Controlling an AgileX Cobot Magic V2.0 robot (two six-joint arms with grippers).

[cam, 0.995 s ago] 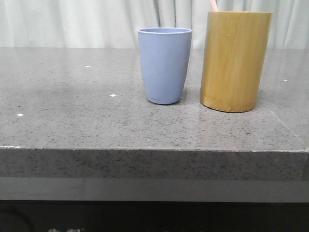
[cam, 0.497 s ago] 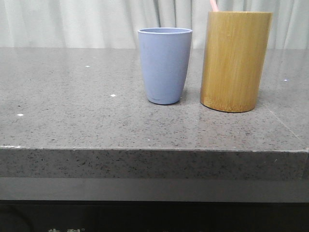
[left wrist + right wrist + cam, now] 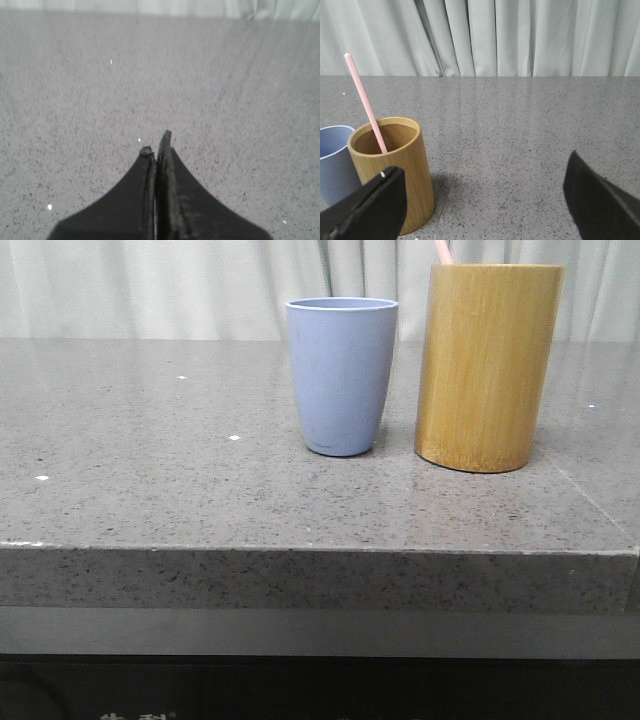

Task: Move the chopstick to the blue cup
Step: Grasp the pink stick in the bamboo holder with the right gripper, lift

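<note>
Two containers are observed on a speckled grey stone table (image 3: 150, 470) with a polished, faintly reflective surface and a squared front edge. The blue cup (image 3: 341, 375) is matte, handleless and smooth, tapering to a rounded base. The bamboo cylinder (image 3: 487, 365) is taller, straight-walled and yellow-brown, with fine vertical grain. They stand just beside each other without touching. Pleated pale curtains (image 3: 520, 35) hang behind the table.

The chopstick (image 3: 366, 104) is a thin, straight, pale pink stick with a rounded tip. It is seen standing inside the bamboo cylinder, leaning against the rim and rising well above it; in the front view only its tip is visible above the cylinder.

The right gripper (image 3: 485, 200) is held wide apart, nothing between its dark, flat-sided fingers (image 3: 370, 205). The bamboo cylinder is located just beyond one of these fingers, with the blue cup on its far side, away from the gap.

The left gripper (image 3: 157, 145) is pressed closed with its black fingertips together, holding nothing, above bare stone.

Compared with the earlier front views, no change in the position of cup, cylinder or chopstick is noted.
</note>
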